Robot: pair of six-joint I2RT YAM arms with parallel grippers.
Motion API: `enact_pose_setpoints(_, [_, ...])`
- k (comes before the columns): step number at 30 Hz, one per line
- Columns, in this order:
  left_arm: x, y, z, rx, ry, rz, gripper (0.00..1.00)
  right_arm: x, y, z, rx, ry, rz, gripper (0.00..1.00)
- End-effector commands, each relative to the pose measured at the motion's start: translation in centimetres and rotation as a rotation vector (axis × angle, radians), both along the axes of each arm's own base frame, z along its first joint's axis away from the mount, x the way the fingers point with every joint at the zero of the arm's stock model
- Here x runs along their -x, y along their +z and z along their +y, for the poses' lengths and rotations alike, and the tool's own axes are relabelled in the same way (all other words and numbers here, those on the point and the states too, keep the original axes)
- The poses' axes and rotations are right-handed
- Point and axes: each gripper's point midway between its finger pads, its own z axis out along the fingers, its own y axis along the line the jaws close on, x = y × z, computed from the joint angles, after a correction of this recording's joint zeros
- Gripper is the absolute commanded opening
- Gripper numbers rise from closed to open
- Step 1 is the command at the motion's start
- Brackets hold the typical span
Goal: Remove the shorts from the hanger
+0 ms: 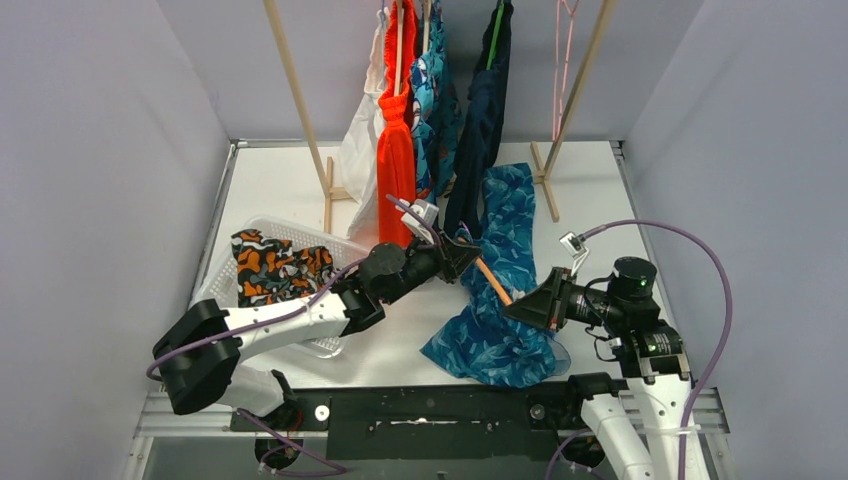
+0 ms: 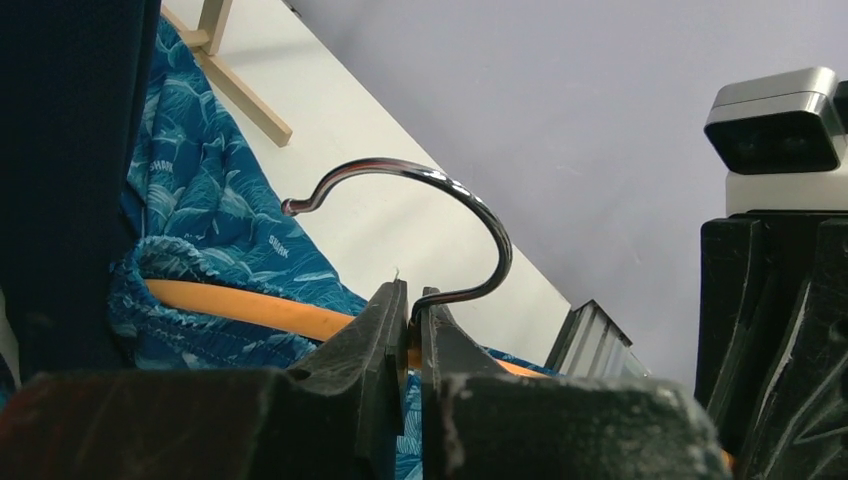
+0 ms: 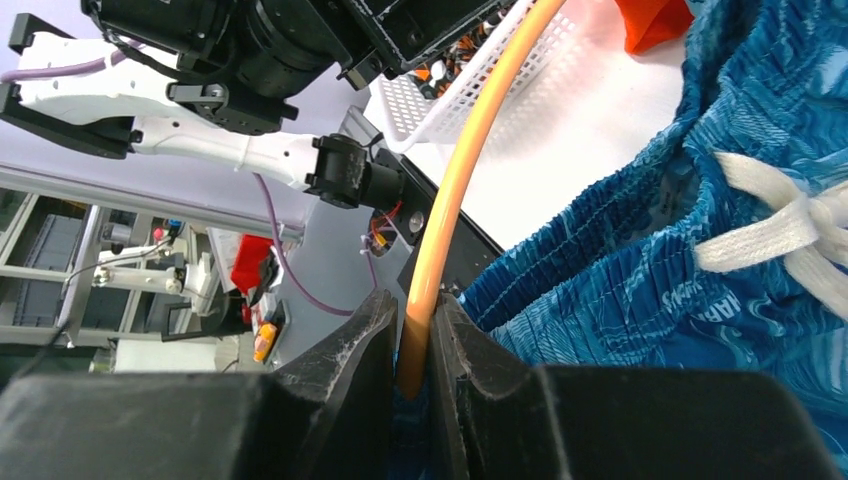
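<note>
At the teal shorts (image 1: 500,340), left pincer (image 2: 413,300) tight on the hanger hook (image 2: 440,185), right pincer (image 3: 412,320) tight on its orange bar (image 3: 470,150).

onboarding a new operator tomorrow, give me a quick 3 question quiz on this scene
1. True or false: the left jaws are shut on the hanger at the base of its metal hook.
2. Which shorts lie in the white basket? A) plain navy B) camouflage C) bright orange
3. Fill in: the right jaws clamp the ___ bar of the hanger that carries the shark-print shorts.
Key: 1 true; 2 B, the camouflage shorts; 3 orange.
</note>
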Motion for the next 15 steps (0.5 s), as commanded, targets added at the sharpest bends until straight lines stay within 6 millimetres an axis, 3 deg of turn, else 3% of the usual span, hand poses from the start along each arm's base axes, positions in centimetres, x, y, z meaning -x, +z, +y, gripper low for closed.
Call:
enact_pose_setpoints(1, [-0.2,5.0,0.7,0.091,0.017,-0.03,0.0,-0.1,1.8,-0.3,0.057,0.022,-0.163,0.13])
enact_pose_setpoints(7, [0.4,5.6,1.7,-0.085,0.18,0.015,0.0,-3.2,2.6,-3.0,0.228,-0.222,-0.182,0.34])
enact_pose_setpoints(9, [1.8,5.8,1.6,-0.158,0.244,0.028,0.0,-3.7,3.3,-3.9,0.268,-0.286,-0.206,0.41])
enact_pose_setpoints(15, [4.4,11.0,3.7,-0.173,0.453,0.057,0.0,-4.0,6.4,-5.5,0.32,-0.384,-0.3,0.63])
